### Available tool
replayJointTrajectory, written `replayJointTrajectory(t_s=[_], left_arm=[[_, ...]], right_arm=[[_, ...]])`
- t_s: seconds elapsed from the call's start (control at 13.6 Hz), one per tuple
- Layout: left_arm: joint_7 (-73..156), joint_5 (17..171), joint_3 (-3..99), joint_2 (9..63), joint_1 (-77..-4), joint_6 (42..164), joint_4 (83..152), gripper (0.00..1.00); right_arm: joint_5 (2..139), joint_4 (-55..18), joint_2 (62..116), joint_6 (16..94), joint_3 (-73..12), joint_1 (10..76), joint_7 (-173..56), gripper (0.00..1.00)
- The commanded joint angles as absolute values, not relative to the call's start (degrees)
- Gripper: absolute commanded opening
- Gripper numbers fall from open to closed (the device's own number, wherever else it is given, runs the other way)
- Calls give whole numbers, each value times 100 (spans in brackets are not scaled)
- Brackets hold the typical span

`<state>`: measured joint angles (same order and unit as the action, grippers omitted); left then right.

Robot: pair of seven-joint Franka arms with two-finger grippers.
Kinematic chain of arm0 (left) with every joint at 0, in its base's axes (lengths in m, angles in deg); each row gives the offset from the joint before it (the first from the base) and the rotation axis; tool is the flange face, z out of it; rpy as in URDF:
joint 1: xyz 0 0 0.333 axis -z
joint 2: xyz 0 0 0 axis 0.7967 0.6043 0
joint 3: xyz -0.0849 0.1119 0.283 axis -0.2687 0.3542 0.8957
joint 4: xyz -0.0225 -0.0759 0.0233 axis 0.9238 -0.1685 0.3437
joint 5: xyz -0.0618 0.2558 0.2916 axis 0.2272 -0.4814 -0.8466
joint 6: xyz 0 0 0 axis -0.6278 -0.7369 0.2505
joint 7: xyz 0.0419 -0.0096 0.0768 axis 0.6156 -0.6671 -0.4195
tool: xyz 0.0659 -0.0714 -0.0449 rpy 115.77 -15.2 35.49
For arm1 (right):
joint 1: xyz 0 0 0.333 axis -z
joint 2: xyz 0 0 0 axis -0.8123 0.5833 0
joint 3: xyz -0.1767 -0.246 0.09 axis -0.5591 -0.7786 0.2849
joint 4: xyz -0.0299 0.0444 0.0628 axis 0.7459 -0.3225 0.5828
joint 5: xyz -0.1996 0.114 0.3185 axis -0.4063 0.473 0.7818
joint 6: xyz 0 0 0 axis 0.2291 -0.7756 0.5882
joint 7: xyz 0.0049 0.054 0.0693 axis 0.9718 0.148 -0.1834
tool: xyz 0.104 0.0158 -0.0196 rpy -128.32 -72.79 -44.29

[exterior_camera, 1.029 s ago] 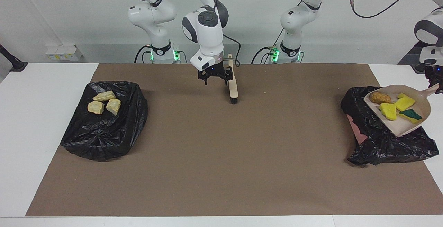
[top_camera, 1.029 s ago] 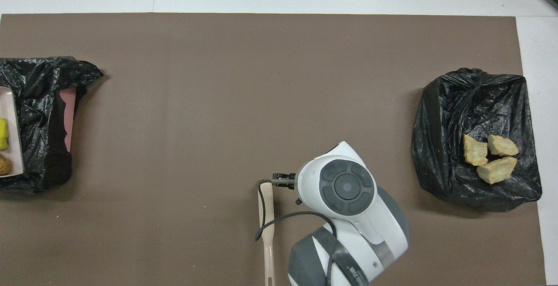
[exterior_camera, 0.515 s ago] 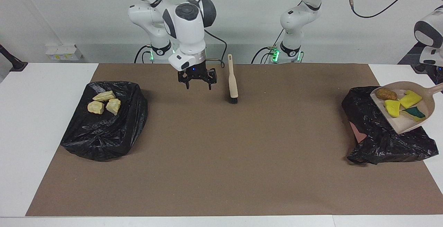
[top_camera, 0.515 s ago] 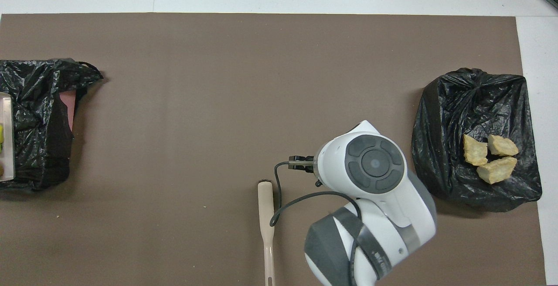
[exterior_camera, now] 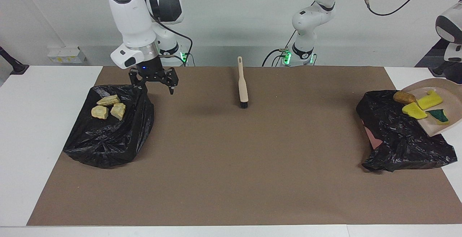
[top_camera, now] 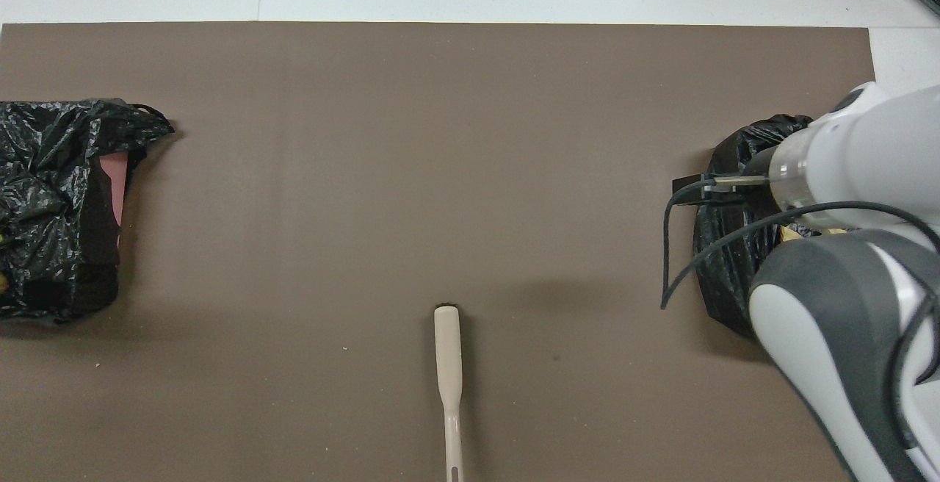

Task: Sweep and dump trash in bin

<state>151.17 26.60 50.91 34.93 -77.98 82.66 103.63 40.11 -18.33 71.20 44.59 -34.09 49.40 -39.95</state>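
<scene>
On the black bag [exterior_camera: 108, 139] at the right arm's end of the tabletop [exterior_camera: 43, 128] lay three tan chunks [exterior_camera: 108, 107]. The right hand [exterior_camera: 155, 87] hung over that bag's edge nearer mid-table, fingers spread wide and empty. The brush [exterior_camera: 243, 85] lay on the brown mat [exterior_camera: 231, 164] mid-table, near the robots. At the left arm's end, the dustpan [exterior_camera: 449, 92] tilted over a second black bag [exterior_camera: 400, 139], carrying a brown lump [exterior_camera: 404, 97] and sponge pieces [exterior_camera: 429, 101]. The left hand [exterior_camera: 451, 76] sat by the frame's edge; I could not tell its grip.
</scene>
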Motion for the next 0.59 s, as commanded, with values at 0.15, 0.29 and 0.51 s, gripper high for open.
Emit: replayJointTrajectory(t_s=[0.15, 0.29, 0.51], left_arm=[[14745, 2269, 5143, 3431, -7690, 8116, 10344, 0], [14745, 1937, 5143, 3413, -7603, 8098, 10344, 0], [14597, 1497, 5143, 3396, -7471, 8020, 10353, 0]], right_arm=[[3915, -1331, 7099, 3673, -3867, 4992, -4373, 100], [3915, -1059, 7099, 3173, -3894, 5010, -4364, 100], [4037, -681, 7090, 2653, -4007, 5019, -4312, 100]])
